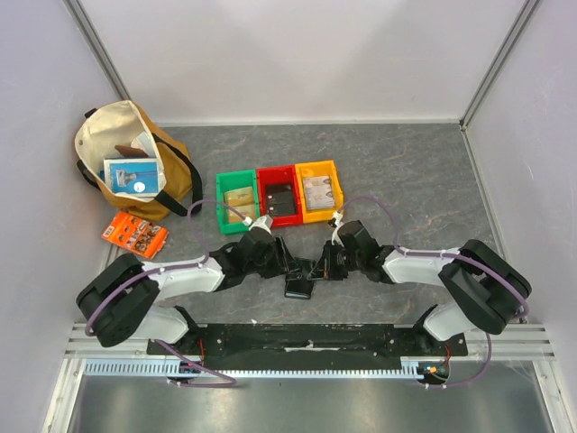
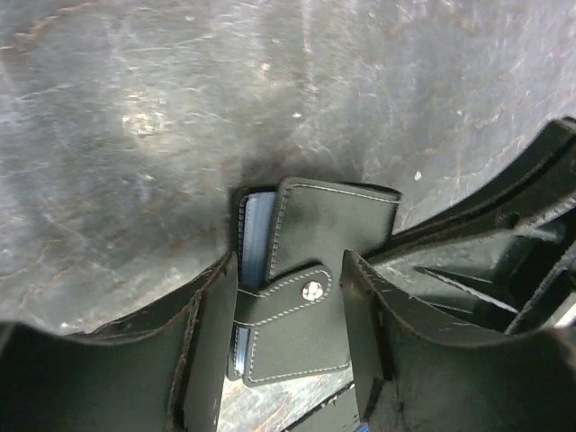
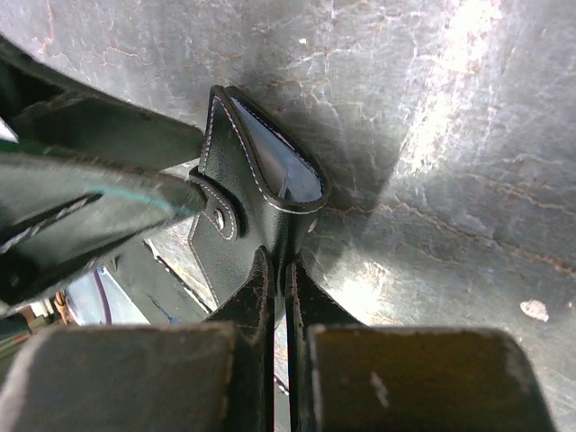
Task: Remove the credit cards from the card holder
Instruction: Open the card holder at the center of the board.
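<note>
Grey desk (image 1: 406, 171) fills the view, and near its 6 o'clock edge the card holder (image 1: 298, 287) sits between both arms. The right fingers (image 3: 255, 301) are pinched tight on its rim, the holder pointing to 12. The left fingers (image 2: 371, 315) stand apart, flanking it at 3 and 9.

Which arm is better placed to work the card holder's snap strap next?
Likely left: the left end effector, open, straddles the snap strap; the right end effector is clamped on the card holder.

Bright overhead light, glare on table (image 3: 450, 81), soft shadows, foreground blurred
</note>
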Tool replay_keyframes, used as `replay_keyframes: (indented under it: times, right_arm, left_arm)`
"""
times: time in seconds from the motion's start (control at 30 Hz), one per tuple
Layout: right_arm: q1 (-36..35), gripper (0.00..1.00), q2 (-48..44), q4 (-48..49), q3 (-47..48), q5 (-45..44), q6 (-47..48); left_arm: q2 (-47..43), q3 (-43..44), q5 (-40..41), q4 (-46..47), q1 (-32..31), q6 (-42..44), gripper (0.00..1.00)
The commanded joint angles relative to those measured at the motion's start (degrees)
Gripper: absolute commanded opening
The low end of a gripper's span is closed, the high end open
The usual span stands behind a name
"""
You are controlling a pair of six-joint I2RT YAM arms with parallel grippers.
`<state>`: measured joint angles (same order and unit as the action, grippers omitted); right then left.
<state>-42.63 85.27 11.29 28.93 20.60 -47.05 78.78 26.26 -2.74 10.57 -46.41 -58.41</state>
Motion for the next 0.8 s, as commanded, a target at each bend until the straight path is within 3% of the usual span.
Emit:
replay_keyframes:
  times: [0.0,0.37,0.53,0.77]
  right_arm:
    - [-1.05,0.0,-1.95,-7.86,0.34,-5.38,0.9]
    - [-1.75,0.0,-2.48,-10.15,1.48,-7.33,0.9]
    - [-2.02,0.0,-2.22,-10.06,1.48,-7.59,0.99]
    - [-2.37,0.0,-2.13,-10.15,1.66,-7.68,0.99]
  left_arm:
    - [-4.07,7.91,9.67,-16.61,-4.73,10.32,0.58]
    - [4.0,16.89,12.32,-22.87,-12.65,15.34,0.43]
    - [8.48,19.26,10.83,-22.78,-13.0,17.19,0.43]
    - [12.62,21.81,8.64,-25.15,-13.35,18.86,0.52]
